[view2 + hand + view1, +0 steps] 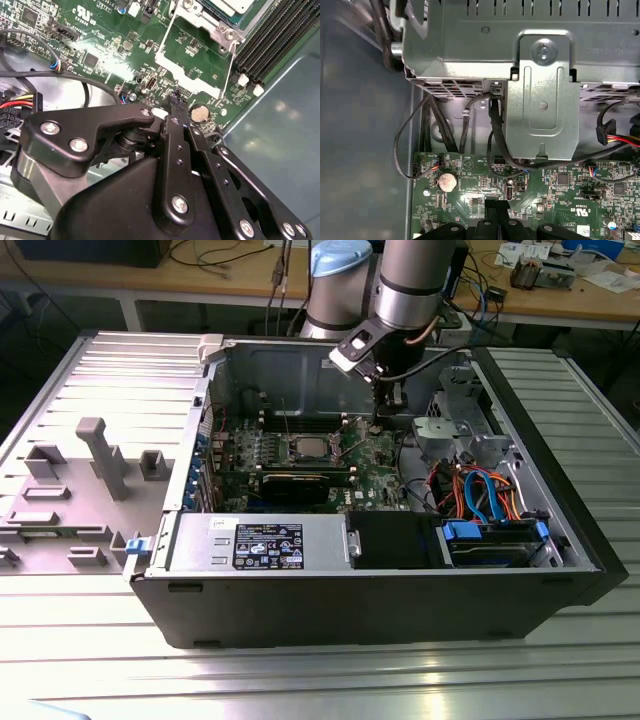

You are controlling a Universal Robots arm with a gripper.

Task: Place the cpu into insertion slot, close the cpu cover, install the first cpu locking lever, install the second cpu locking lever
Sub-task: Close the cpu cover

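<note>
The small silver-grey square cpu [309,447] lies seated in the silver-rimmed insertion slot [308,459] on the green motherboard, inside the open black computer case [380,610] at the middle of the ribbed metal desk [300,685]. By my reading, the first step is done. The thin silvery cpu cover [172,70] is flipped open over bare board beside the slot. A thin wire locking lever [232,65] stands unlatched, so closing and both levers remain.

The black pincer [176,102] hovers just beside the cover's free edge with its fingers drawn narrow and nothing visible between them. A round silver coin battery [200,114] sits right by its tip. Long black memory slots [270,45], looping black cables [410,150] and a grey metal drive cage [542,100] crowd the approach.
</note>
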